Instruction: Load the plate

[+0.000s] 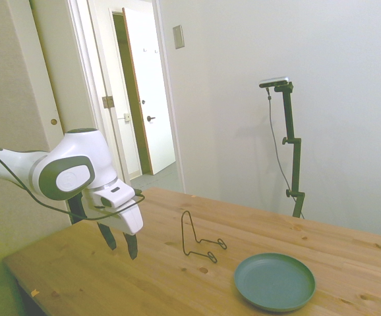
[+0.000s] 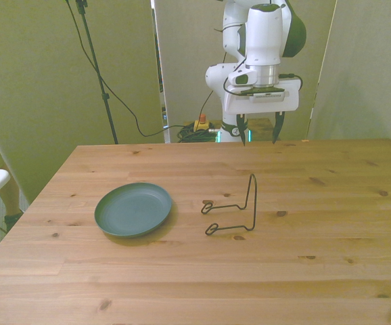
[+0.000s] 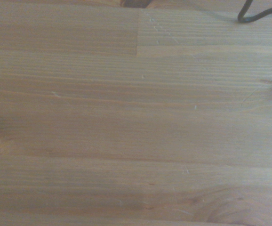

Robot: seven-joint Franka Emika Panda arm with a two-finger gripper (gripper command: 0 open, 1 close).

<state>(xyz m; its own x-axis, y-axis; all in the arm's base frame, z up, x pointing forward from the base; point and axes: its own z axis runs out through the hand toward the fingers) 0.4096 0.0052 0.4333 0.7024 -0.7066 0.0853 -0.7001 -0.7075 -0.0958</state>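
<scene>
Right below my wrist camera there is only the wooden table [image 3: 126,117]: pale planks with fine grain, a dark knot near one edge, and a short curl of black wire [image 3: 256,14] at the border of that view.

My gripper [image 2: 258,133] hangs over the table's far edge in the front view, fingers pointing straight down. In that view the two dark fingers [image 2: 242,131] stand plainly apart with open air between them, so I am spread wide and holding nothing. The side view shows the gripper [image 1: 120,246] above the boards, its tips well clear of the wood.

Farther out on the table stands the wire stand [image 2: 236,211], a thin black frame with one tall upright loop and two low feet that end in small rings. It sits near the table's middle, well apart from my fingers. In the side view the wire stand [image 1: 198,240] lies between my gripper and the plate.

The plate [image 2: 133,209] lies flat on the wood, to the front view's left of the stand and clear of it, not touching. It is dull teal-green, round and shallow with a low rim. In the side view the plate [image 1: 274,282] rests near the table's near edge, the farthest thing from me.
</scene>
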